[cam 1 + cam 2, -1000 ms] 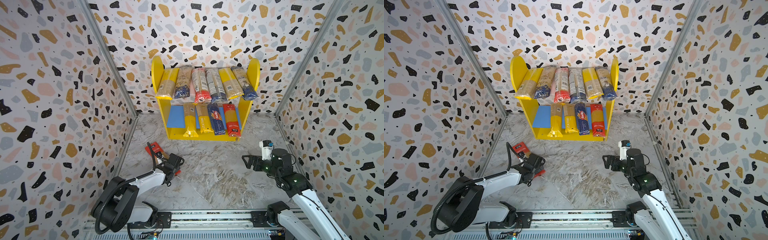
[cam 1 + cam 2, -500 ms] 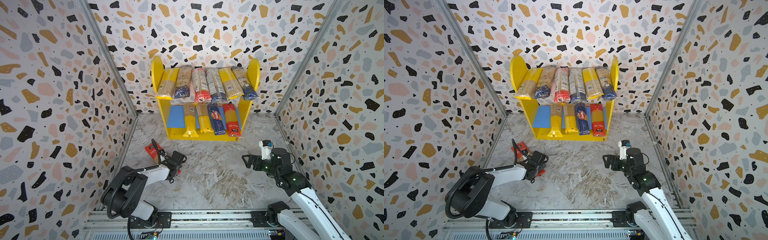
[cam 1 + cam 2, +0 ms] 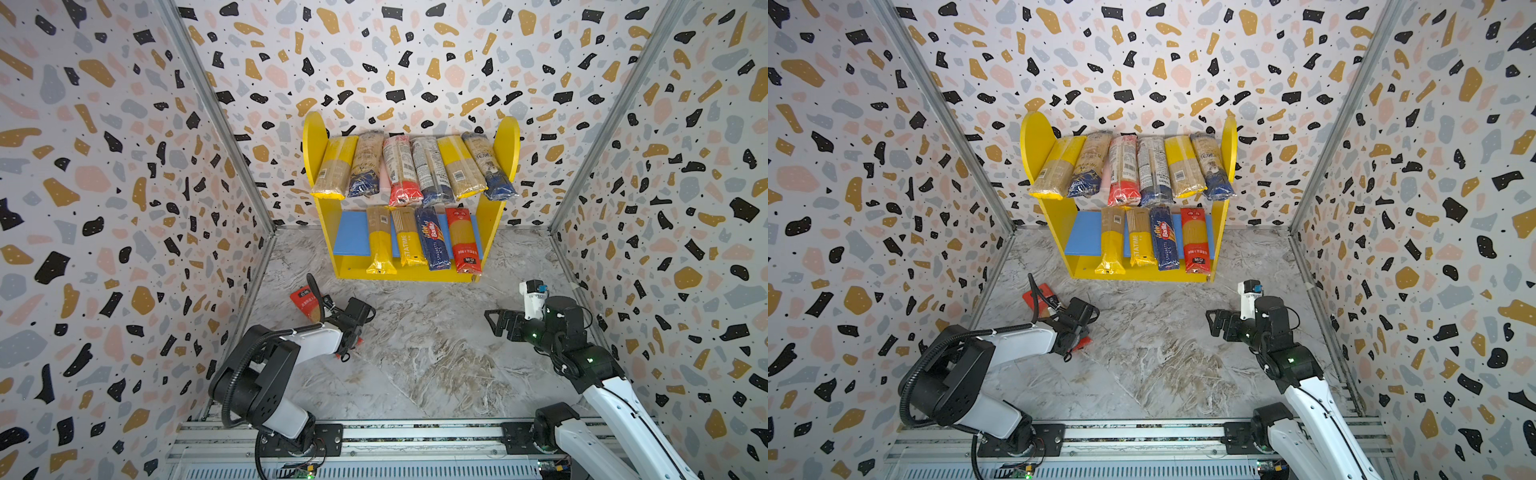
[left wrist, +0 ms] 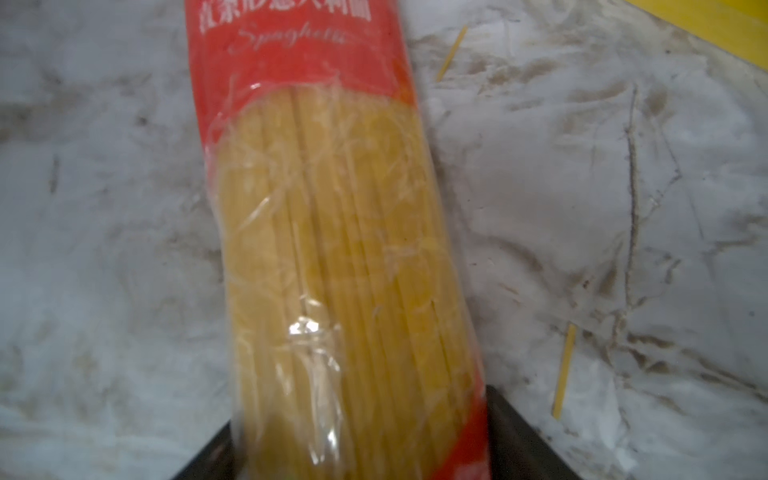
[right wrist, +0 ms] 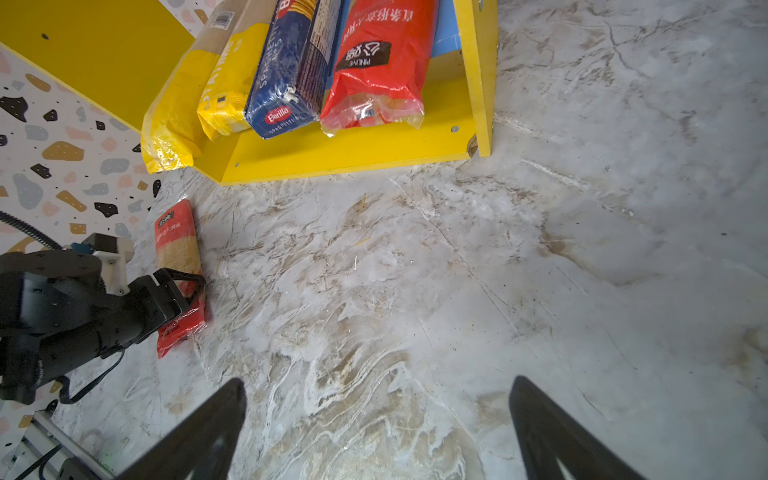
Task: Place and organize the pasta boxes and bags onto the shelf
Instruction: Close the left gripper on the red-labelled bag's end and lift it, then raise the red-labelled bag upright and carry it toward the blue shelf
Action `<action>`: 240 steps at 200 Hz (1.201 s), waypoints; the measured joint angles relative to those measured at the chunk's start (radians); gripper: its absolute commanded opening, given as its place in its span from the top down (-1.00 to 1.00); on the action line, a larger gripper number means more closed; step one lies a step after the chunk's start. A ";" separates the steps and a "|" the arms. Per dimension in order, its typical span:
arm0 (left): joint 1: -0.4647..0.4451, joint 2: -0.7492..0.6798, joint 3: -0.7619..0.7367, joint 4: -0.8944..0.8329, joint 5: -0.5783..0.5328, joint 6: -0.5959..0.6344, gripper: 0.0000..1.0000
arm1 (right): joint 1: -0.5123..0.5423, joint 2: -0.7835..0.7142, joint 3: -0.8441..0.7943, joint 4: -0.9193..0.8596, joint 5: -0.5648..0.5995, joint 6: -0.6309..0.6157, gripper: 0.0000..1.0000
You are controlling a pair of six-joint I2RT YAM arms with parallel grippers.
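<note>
Left hand point(image 4: 359, 411) closes around red "Spaghetti" pack point(image 4: 328, 208); right hand point(image 5: 378, 381) gapes empty; shelf point(image 5: 332, 153) shows "Barilla" point(image 5: 278, 116), "STATIME" point(image 3: 405, 247), "PINLIVE" point(image 5: 363, 54).

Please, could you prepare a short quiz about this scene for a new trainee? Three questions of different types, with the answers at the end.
1. Count: how many long spaghetti packs lie on the top tier of the yellow two-tier wooden shelf?
2. True or false: the right gripper holds a pack.
3. Choose one: where is the red-ended clear plastic spaghetti pack that is not yet shelved?
A) on the marble-pattern floor, between the fingers of the left gripper
B) on the blue lower board
C) leaning against the patterned wall

Key: 1. Six. 2. False: it is open and empty. 3. A.
</note>
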 measured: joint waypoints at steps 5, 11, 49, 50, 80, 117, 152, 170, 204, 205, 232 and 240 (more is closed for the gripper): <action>0.000 0.005 0.005 -0.002 0.000 0.005 0.11 | -0.001 -0.003 0.000 0.000 -0.001 0.000 -0.98; 0.000 0.005 0.007 -0.003 -0.001 0.006 0.22 | -0.003 -0.005 0.000 0.000 -0.004 -0.002 -0.98; 0.000 -0.042 -0.009 0.012 0.018 0.016 0.61 | -0.027 -0.003 0.000 0.000 -0.032 -0.011 -0.98; 0.000 -0.043 -0.011 0.015 0.019 0.016 0.61 | -0.027 -0.003 0.000 0.001 -0.032 -0.011 -0.98; -0.002 -0.111 -0.079 0.060 0.049 0.003 0.94 | -0.043 -0.002 0.000 0.007 -0.053 -0.017 -0.98; -0.047 -0.203 -0.116 -0.005 0.068 -0.005 1.00 | -0.047 0.009 0.000 0.018 -0.065 -0.019 -0.98; -0.109 -0.299 -0.116 -0.148 0.082 0.005 1.00 | -0.047 0.033 0.000 0.023 -0.077 -0.021 -0.98; -0.131 -0.365 -0.116 -0.222 0.091 0.014 1.00 | -0.047 0.052 0.000 0.026 -0.086 -0.021 -0.98; -0.144 -0.505 -0.116 -0.316 0.106 0.054 1.00 | -0.047 0.082 0.002 0.045 -0.111 -0.018 -0.98; -0.145 -0.511 -0.116 -0.317 0.105 0.056 1.00 | -0.047 0.082 0.002 0.045 -0.111 -0.018 -0.98; -0.145 -0.620 -0.116 -0.349 0.106 0.105 1.00 | -0.047 0.086 0.004 0.045 -0.124 -0.017 -0.98; -0.145 -0.650 -0.116 -0.356 0.106 0.120 1.00 | -0.047 0.086 0.007 0.045 -0.126 -0.017 -0.98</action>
